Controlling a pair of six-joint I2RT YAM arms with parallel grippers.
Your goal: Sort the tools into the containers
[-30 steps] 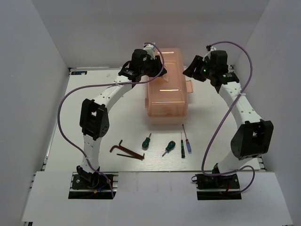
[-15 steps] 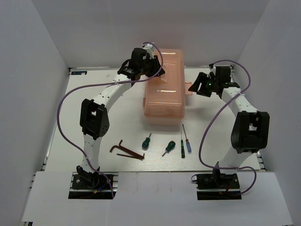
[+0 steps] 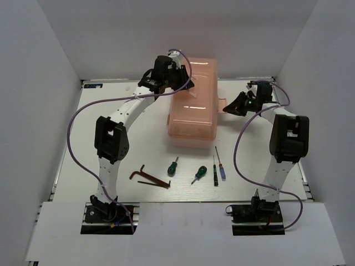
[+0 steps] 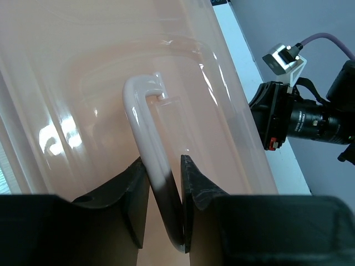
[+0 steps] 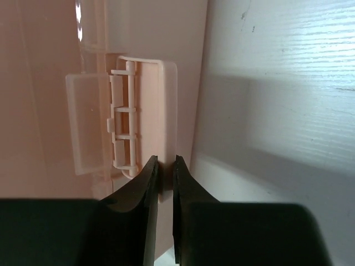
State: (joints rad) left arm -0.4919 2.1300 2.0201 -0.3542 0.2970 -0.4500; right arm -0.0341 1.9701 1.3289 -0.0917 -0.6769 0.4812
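left gripper (image 4: 164, 185) clamped on the white lid handle (image 4: 137, 127) of the salmon-pink toolbox (image 3: 191, 111), right gripper (image 5: 165, 166) pinching the side latch (image 5: 150, 111), hex keys (image 3: 145, 176), green-handled screwdrivers (image 3: 173, 166), precision screwdrivers (image 3: 214, 172) in a row on the table (image 3: 155, 149), well apart from both grippers, toward the arm bases

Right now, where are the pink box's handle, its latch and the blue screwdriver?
handle (image 4: 143, 127), left wrist view, middle of its white bar.
latch (image 5: 87, 122), right wrist view, its clear flap.
blue screwdriver (image 3: 223, 173), top view, its blue grip.
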